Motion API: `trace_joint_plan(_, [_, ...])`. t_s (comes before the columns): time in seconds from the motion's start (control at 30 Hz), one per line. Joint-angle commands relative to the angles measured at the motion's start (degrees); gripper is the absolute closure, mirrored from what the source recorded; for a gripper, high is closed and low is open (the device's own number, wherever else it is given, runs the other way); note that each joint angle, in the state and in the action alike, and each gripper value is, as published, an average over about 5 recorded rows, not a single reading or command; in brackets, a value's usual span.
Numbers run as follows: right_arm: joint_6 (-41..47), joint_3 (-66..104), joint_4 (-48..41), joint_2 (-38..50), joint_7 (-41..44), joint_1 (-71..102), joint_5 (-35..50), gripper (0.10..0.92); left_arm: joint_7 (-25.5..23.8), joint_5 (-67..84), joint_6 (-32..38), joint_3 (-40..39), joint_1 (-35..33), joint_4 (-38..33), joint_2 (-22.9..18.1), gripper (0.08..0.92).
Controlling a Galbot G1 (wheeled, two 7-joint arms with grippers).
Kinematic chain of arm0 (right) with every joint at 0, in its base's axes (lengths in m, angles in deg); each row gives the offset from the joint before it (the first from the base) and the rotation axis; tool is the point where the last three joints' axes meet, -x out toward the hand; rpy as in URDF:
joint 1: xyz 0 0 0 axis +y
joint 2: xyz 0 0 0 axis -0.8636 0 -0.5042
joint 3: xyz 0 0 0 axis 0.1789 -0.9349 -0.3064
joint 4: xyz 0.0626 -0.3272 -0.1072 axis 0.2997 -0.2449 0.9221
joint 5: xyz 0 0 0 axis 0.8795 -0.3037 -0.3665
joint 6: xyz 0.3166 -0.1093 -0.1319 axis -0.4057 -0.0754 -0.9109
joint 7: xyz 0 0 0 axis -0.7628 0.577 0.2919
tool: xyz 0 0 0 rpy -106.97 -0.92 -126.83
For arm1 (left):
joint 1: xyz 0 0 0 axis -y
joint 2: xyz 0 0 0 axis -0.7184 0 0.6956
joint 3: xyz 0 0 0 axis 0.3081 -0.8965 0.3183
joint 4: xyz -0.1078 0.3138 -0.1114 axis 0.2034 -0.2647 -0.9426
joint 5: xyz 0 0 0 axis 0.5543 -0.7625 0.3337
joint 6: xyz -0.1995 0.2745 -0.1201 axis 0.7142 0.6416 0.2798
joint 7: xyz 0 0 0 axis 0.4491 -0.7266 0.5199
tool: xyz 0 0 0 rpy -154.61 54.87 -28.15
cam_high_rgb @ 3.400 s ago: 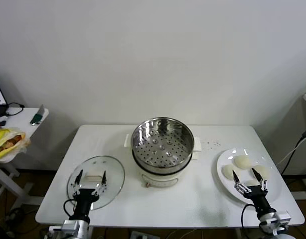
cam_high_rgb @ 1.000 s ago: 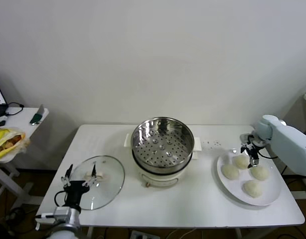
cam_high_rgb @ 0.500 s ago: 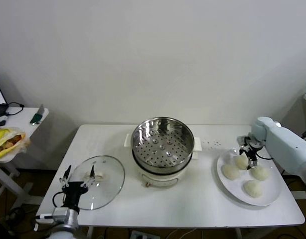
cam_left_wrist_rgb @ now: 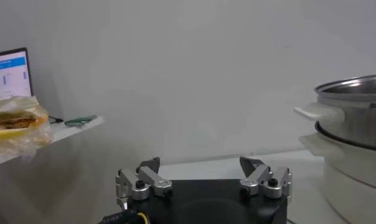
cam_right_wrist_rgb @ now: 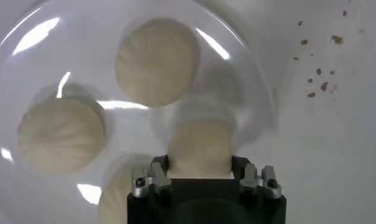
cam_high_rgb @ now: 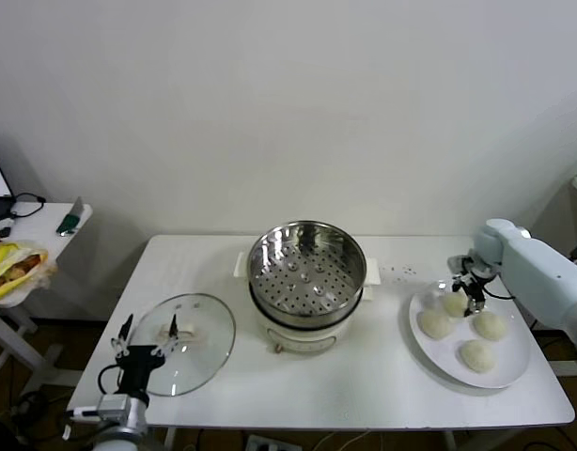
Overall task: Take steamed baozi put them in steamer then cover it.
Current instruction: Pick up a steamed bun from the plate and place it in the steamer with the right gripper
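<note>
Four cream-white baozi lie on a white plate (cam_high_rgb: 510,365) at the right of the table. My right gripper (cam_high_rgb: 464,286) is down over the plate's far-left baozi (cam_high_rgb: 455,305). In the right wrist view its fingers (cam_right_wrist_rgb: 160,165) press both sides of that baozi (cam_right_wrist_rgb: 199,143), which rests on the plate (cam_right_wrist_rgb: 84,36). The steel steamer (cam_high_rgb: 306,272) stands empty at the table's middle on its white base. The glass cover (cam_high_rgb: 199,346) lies flat at the front left. My left gripper (cam_high_rgb: 149,331) is open and empty at the cover's near edge.
Brown crumbs (cam_right_wrist_rgb: 316,79) lie on the table beside the plate. A side table (cam_high_rgb: 35,235) with a yellow bag and a phone stands to the left. In the left wrist view the steamer (cam_left_wrist_rgb: 352,115) is off to one side of the open left gripper (cam_left_wrist_rgb: 200,164).
My right arm came up from the front edge to the plate and lowered around the far-left baozi; in the last half second its gripper closed on the baozi. The left gripper shifted slightly left.
</note>
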Motion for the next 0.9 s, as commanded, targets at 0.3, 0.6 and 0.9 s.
trace_joint_plan(0.3, [-9.17, -22.50, 15.08, -0.61, 1.42, -27.17, 8.13, 0.364, -0.13, -0.03, 0.63, -0.41, -0.76, 0.59, -0.47, 0.177])
trace_joint_plan(0.6, [-14.42, -27.95, 15.92, -10.17, 4.90, -39.49, 19.46, 0.364, -0.05, -0.13, 0.94, -1.18, -2.00, -0.03, -1.20, 0.177])
trace_joint_plan(0.9, [-19.07, -28.01, 15.16, -23.17, 8.36, -41.43, 24.26, 0.356, -0.05, 0.11, 1.60, -1.24, -3.84, -0.52, -1.32, 0.177])
